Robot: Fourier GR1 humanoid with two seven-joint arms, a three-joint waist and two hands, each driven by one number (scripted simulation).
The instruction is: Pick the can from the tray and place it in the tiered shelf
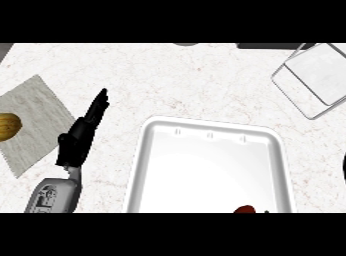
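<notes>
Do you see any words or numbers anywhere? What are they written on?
No text here can be read.
Left forearm: small dark marks on the grey casing, too small to read.
Can: only a red sliver shows at the tray's lower edge, with no label in sight.
Tray, tiered shelf, cloth: no words, numbers or signs show.

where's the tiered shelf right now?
Head view, upper right: the tiered shelf stands on the counter, beyond the far right corner of the white tray and apart from it.
</notes>
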